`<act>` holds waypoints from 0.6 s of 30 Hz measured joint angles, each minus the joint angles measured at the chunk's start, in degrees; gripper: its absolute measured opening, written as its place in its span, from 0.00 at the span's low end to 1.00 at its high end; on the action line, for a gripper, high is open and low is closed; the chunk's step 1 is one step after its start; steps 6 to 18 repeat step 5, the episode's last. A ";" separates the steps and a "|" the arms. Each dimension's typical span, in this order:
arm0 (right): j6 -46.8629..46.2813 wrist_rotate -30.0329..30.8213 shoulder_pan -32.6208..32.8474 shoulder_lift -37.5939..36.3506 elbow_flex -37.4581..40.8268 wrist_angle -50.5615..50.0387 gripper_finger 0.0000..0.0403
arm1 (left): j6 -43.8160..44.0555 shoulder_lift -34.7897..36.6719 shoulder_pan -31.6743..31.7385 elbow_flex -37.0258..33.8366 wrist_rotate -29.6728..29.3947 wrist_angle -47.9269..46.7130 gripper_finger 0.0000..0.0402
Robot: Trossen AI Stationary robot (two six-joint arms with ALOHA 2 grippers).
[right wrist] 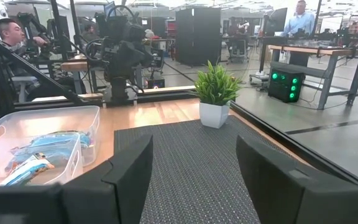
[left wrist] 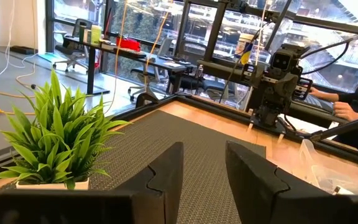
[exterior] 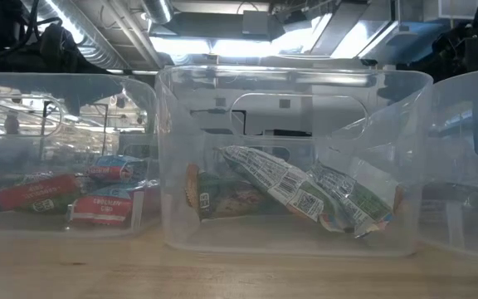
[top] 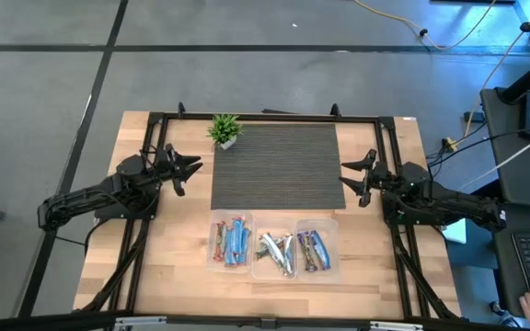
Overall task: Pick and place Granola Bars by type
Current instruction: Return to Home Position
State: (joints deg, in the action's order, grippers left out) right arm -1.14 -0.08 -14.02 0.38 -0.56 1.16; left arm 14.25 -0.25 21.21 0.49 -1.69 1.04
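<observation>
- With no bar loose on the mat [top: 277,165] or on the bare table [top: 164,253], sorting looks done; the step in hand reads as parking the arms, not picking.
- Granola Bars [top: 237,241]: all lie in the three clear bins along the near edge of the table, just in front of the mat.
  - The left bin [top: 231,213] shows red and blue wrappers.
  - The middle bin [top: 274,219] shows silver-white ones; the low view shows them leaning on each other inside it.
  - The right bin [top: 318,221] shows blue and dark ones.
- left gripper [top: 191,173]: beside the left edge of the mat, near the potted plant [top: 224,129]. Its fingers are spread, with nothing between them — the wrist view shows only mat in the gap.
- right gripper [top: 350,179]: beside the right edge of the mat, fingers wide apart and also empty.
- Both grippers are well apart from the bins.
- Next move, as I judge it: no grasp is needed — just draw each arm to its rest pose, keeping the left one clear of the plant.
- Possible flag: red and blue together in the left bin may need a by-type check. I cannot read the labels.
</observation>
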 joint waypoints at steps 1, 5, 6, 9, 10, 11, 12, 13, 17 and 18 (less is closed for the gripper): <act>-0.01 0.00 0.01 0.00 0.00 0.00 0.58 | 0.01 0.00 -0.01 0.00 -0.01 0.00 0.28; 0.02 0.00 0.00 0.00 0.01 0.00 0.58 | -0.01 0.00 0.00 0.00 0.00 0.00 0.29; 0.02 0.00 0.00 0.00 0.01 0.00 0.58 | -0.01 0.00 0.00 0.00 0.00 0.00 0.29; 0.02 0.00 0.00 0.00 0.01 0.00 0.58 | -0.01 0.00 0.00 0.00 0.00 0.00 0.29; 0.02 0.00 0.00 0.00 0.01 0.00 0.58 | -0.01 0.00 0.00 0.00 0.00 0.00 0.29; 0.02 0.00 0.00 0.00 0.01 0.00 0.58 | -0.01 0.00 0.00 0.00 0.00 0.00 0.29; 0.02 0.00 0.00 0.00 0.01 0.00 0.58 | -0.01 0.00 0.00 0.00 0.00 0.00 0.29; 0.02 0.00 0.00 0.00 0.01 0.00 0.58 | -0.01 0.00 0.00 0.00 0.00 0.00 0.29; 0.02 0.00 0.00 0.00 0.01 0.00 0.58 | -0.01 0.00 0.00 0.00 0.00 0.00 0.29; 0.02 0.00 0.00 0.00 0.01 0.00 0.58 | -0.01 0.00 0.00 0.00 0.00 0.00 0.29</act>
